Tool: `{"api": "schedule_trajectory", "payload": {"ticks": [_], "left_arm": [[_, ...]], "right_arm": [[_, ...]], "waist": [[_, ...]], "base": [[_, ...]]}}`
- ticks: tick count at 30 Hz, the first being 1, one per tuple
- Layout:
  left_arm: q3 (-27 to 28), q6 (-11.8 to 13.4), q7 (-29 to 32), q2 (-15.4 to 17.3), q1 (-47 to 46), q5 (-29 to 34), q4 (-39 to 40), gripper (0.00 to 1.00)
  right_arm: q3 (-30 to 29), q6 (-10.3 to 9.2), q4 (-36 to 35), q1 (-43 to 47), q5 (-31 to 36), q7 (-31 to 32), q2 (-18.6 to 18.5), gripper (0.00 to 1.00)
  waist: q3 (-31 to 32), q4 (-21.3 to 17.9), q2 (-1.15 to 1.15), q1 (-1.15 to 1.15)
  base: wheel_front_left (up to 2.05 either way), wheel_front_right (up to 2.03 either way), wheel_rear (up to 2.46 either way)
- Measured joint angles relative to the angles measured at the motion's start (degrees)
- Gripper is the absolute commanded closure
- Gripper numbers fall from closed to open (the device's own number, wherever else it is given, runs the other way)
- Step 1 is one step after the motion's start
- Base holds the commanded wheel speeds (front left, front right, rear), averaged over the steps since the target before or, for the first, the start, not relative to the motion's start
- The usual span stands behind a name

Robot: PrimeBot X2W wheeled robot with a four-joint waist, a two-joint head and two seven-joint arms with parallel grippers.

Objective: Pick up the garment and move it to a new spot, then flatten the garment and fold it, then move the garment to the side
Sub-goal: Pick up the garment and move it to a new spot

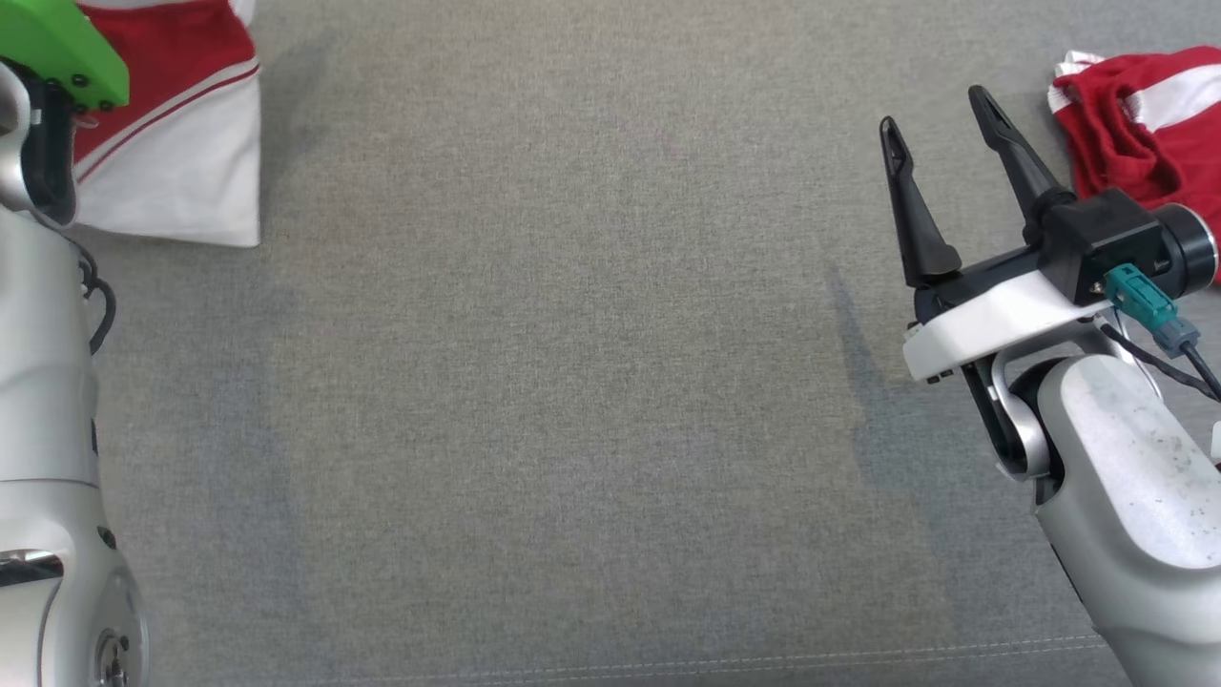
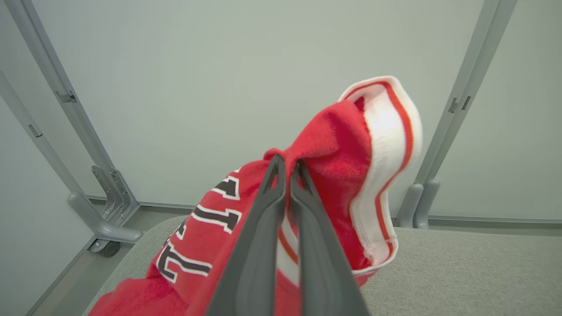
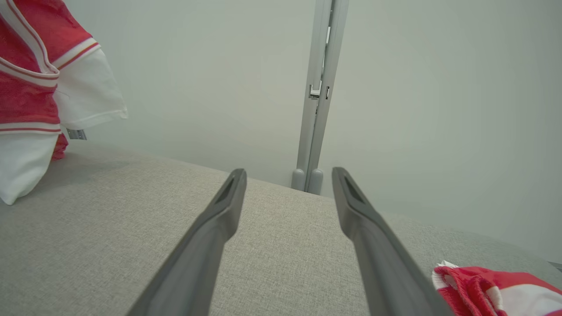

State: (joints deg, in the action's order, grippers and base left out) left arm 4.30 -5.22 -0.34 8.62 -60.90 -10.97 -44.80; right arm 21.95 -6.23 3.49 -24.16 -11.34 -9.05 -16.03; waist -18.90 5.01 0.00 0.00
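Left gripper (image 2: 287,169): clamped on our lifted garment (image 2: 333,145).
Right gripper (image 1: 933,110): apart, empty.
Ahead of us: placing, flattening, folding.

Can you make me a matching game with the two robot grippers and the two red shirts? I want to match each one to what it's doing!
Things:
1. left gripper
2. right gripper
3. lettered shirt
4. second shirt

What it's doing:
A. lying bunched up on the grey surface
B. open, holding nothing
C. lifted up by a pinch of its cloth
D. shut tight on red cloth

Right pairs: 1-D, 2-B, 3-C, 4-A
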Motion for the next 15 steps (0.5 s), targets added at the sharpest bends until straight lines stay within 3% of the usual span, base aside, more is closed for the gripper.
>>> {"api": "schedule_trajectory", "payload": {"ticks": [7,15], "left_arm": [[-3.8,-1.3,-0.6,-2.4,-0.5,1.0,0.8,1.00],[-8.0,-1.9,-1.2,-8.2,4.4,-2.4,1.2,1.00]], "right_arm": [[0.7,-0.01,2.8,1.8,-1.9,-1.3,1.9,0.00],[0.9,-0.01,6.2,7.2,-2.9,-1.8,2.9,0.00]], "waist": [[5.3,-1.6,0.00,0.00],[11.4,-4.8,0.00,0.00]], "base": [[0.00,0.00,0.00],[0.00,0.00,0.00]]}}
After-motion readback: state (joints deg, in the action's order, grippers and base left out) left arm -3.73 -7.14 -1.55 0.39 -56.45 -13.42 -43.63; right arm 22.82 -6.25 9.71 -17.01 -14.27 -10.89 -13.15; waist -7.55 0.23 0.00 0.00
